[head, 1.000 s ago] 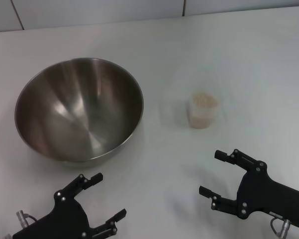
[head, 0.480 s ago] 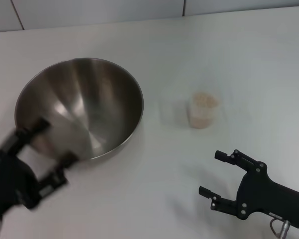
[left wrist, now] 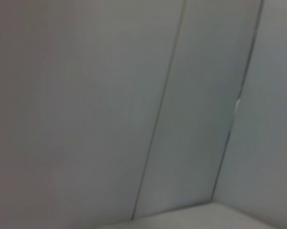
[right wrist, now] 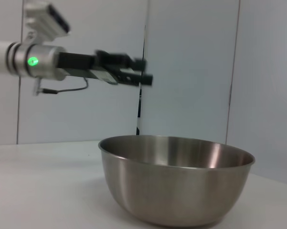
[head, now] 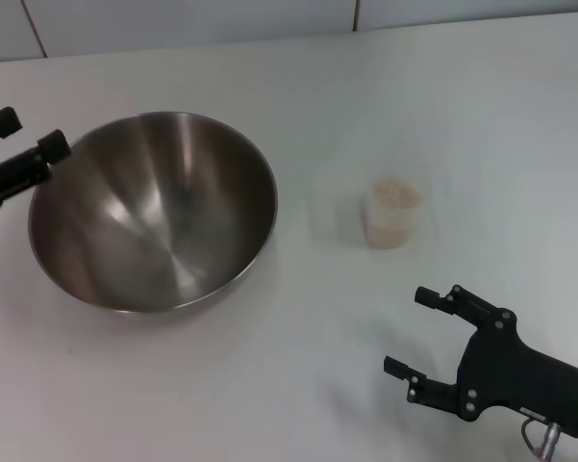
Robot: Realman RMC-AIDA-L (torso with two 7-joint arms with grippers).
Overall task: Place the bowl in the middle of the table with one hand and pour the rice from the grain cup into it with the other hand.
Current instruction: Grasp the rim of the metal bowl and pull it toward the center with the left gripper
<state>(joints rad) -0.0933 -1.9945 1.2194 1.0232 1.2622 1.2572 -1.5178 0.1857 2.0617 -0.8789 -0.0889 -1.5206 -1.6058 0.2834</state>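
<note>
The steel bowl [head: 154,217] stands empty on the white table [head: 298,385], left of the middle. The clear grain cup [head: 392,216] stands upright to its right, apart from it, with the rice [head: 395,193] filling it near the rim. My left gripper [head: 27,137] is open and empty at the bowl's far left rim. In the right wrist view it [right wrist: 136,76] hangs in the air well above the bowl [right wrist: 176,183]. My right gripper [head: 404,332] is open and empty near the front edge, in front of the cup. The left wrist view shows wall panels and a strip of the tabletop.
A grey panelled wall [head: 269,19] runs along the table's far edge. The tabletop [right wrist: 38,191] around the bowl and cup bears nothing else.
My left arm has swung from the table's front edge up and back to the bowl's far left rim. The right arm, bowl and cup have not moved.
</note>
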